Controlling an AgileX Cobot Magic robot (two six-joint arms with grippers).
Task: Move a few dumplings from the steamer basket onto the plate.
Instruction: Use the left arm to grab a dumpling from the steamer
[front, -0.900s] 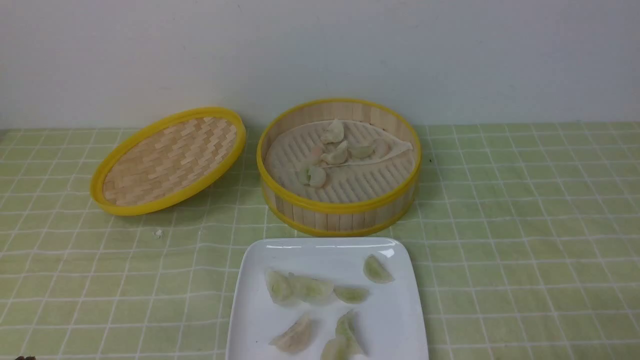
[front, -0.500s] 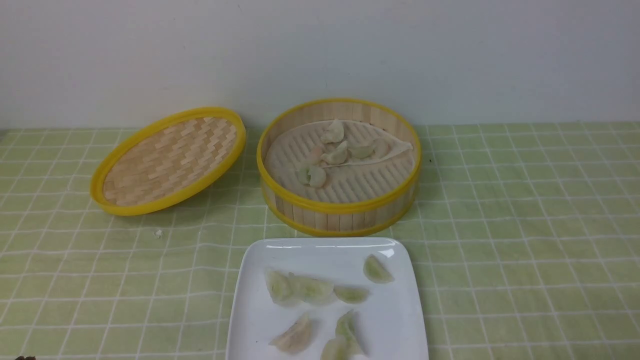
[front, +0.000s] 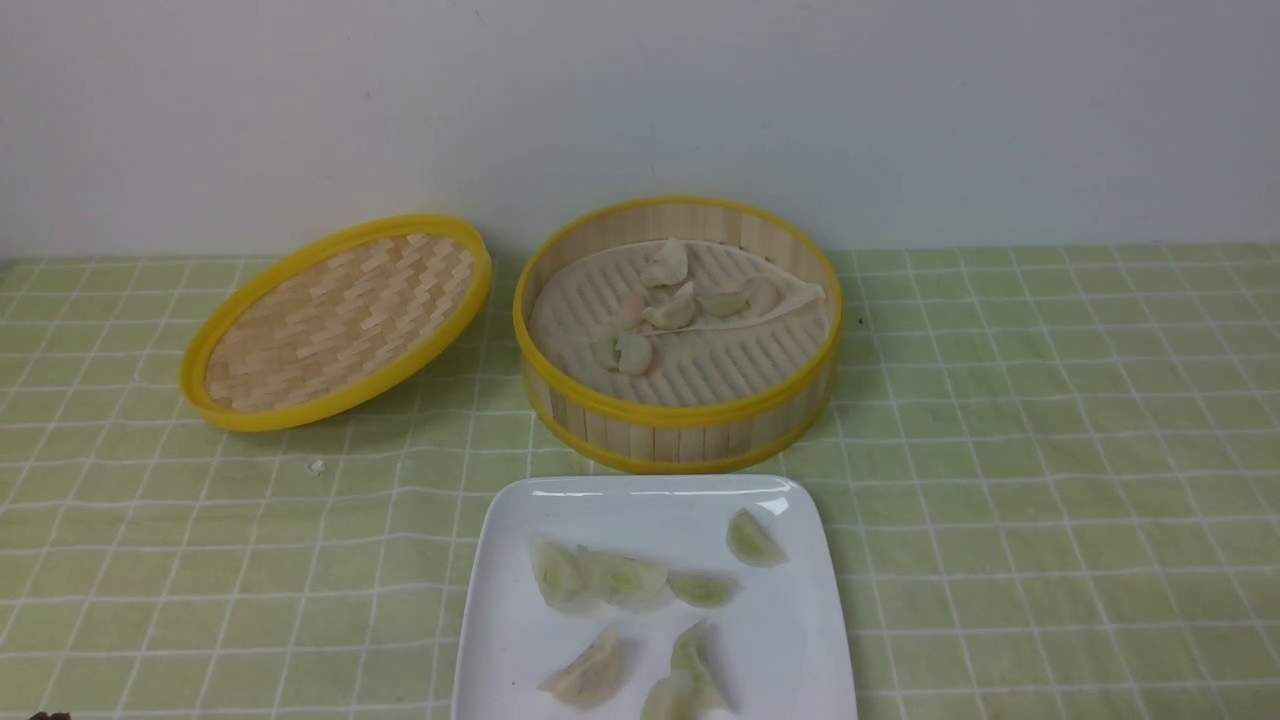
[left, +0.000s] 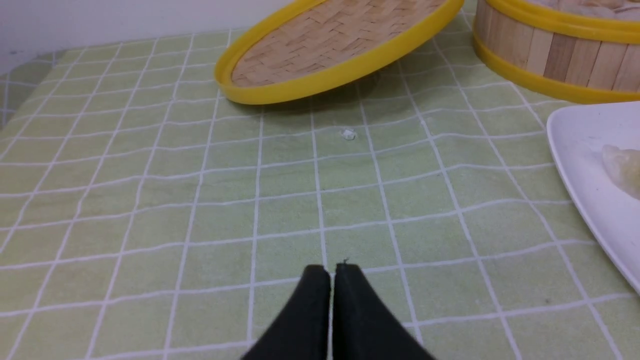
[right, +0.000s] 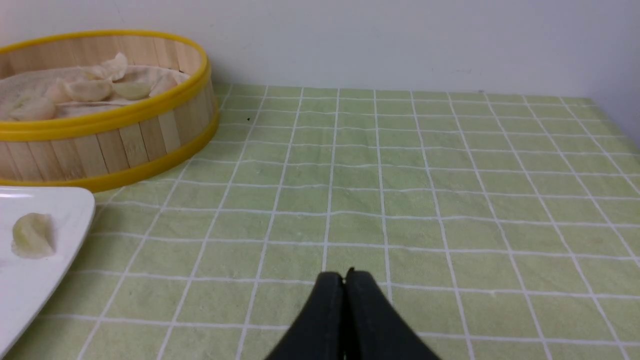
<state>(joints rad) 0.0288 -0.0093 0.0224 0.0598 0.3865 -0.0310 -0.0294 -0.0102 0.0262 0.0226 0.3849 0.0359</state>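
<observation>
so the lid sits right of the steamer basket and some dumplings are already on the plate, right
No: the front view shows the lid left of the steamer basket. Some dumplings are on the plate, as you said.

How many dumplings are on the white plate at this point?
7 dumplings: one far right, two overlapping left, one in the middle, one near left, two overlapping at the bottom edge. The plate is cropped there; more may be hidden.
</observation>
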